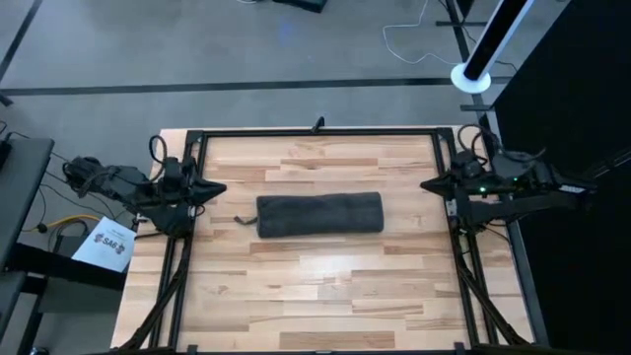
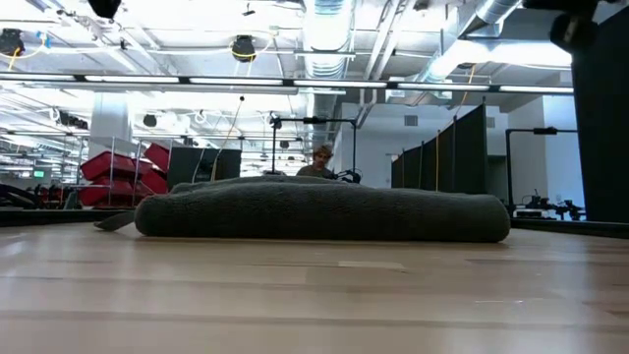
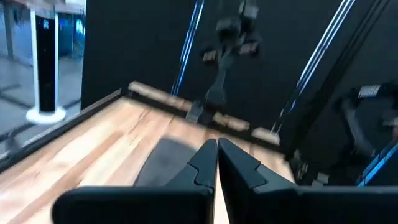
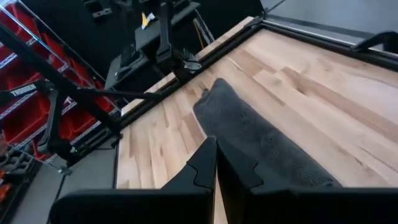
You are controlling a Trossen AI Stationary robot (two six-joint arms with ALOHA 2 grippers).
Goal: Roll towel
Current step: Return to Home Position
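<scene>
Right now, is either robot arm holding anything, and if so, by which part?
Nothing is held. The rolled towel lies free on the table; the left gripper and right gripper are shut and empty at opposite sides, clear of it.

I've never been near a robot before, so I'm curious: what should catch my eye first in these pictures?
A dark towel lies rolled into a log at the middle of the wooden table. The left gripper and the right gripper sit shut at the table's two side edges, pointing toward each other, both clear of the towel. In the low view, a person shows far behind the table.
</scene>
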